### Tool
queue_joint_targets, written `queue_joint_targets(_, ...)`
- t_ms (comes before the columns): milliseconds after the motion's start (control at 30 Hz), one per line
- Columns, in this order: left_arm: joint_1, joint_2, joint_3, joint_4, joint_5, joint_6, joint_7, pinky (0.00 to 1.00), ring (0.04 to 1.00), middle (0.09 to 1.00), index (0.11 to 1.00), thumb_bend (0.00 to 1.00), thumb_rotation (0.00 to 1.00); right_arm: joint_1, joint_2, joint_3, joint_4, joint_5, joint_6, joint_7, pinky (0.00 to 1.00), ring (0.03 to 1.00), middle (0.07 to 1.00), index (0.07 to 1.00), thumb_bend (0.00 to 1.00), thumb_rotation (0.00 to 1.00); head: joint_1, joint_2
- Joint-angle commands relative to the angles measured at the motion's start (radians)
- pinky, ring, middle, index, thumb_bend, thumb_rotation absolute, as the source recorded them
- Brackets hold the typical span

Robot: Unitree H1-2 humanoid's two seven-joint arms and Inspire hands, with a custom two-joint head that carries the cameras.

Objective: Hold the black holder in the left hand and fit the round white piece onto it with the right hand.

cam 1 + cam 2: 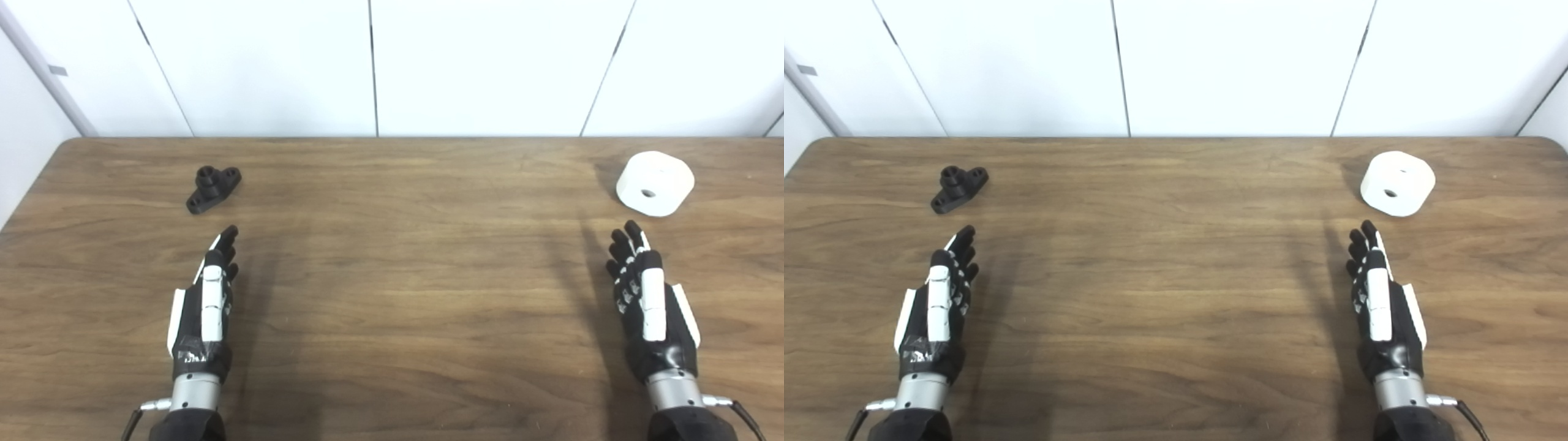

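- Nearest the robot, the left hand (205,312) hangs edge-on above the bench (392,318), fingers straight and spread a little, grasping nothing.
- Level with it on the other side, the right hand (649,300) is likewise released, fingers extended, nothing in it.
- Beyond the left hand's fingertips, near but apart, the black holder (213,188) lies on the wood, a short flanged base with a stub post standing up from it.
- Just past the right hand's fingertips, not touching, the round white piece (655,183) sits tilted towards the camera, so its centre hole shows.
- By my judgement nothing is picked up yet; the step in hand is the reach.
- To do it well, the left hand should close on the holder's flange and leave the post clear, probably pointing towards the middle.
- The right hand should take the white piece by its outer wall, keeping the hole unobstructed and lined up with the post before pressing.
- The bench is brown wood grain with rounded far corners.
- Behind it stand plain white wall panels (490,67) with dark seams.
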State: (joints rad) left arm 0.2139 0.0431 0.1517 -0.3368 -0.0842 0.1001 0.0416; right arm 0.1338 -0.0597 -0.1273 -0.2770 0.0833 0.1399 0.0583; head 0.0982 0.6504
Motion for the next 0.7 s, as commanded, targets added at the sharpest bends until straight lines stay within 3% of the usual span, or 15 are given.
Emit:
queue_joint_targets(0,0.025,-0.007,0.001,-0.023,0.008,-0.026,0.006,1.0,0.999,0.977,0.936,0.51,0.98,-0.007,-0.013,-0.001,-0.026,0.006,-0.043,0.0,1.0,0.992,0.978,0.995,0.55,1.0,0.003,-0.001)
queue_joint_targets(267,0.026,-0.009,-0.001,-0.022,0.006,-0.031,0.004,1.0,1.0,0.973,0.932,0.52,0.97,-0.004,-0.012,-0.002,-0.024,0.011,-0.046,-0.001,1.0,0.975,0.967,0.986,0.55,1.0,0.012,-0.006)
queue_joint_targets(533,0.04,-0.026,-0.025,0.019,0.037,-0.097,0.008,1.0,0.974,0.952,0.908,0.53,0.94,0.008,-0.036,-0.019,0.001,0.03,-0.069,0.015,1.0,0.985,0.973,0.996,0.54,1.0,0.168,-0.09)
queue_joint_targets(667,0.051,-0.032,-0.052,0.024,0.06,-0.098,0.007,1.0,0.992,0.97,0.927,0.51,0.98,0.01,-0.049,-0.026,0.028,0.039,-0.096,0.026,1.0,0.998,0.984,1.0,0.53,1.0,0.218,-0.126)
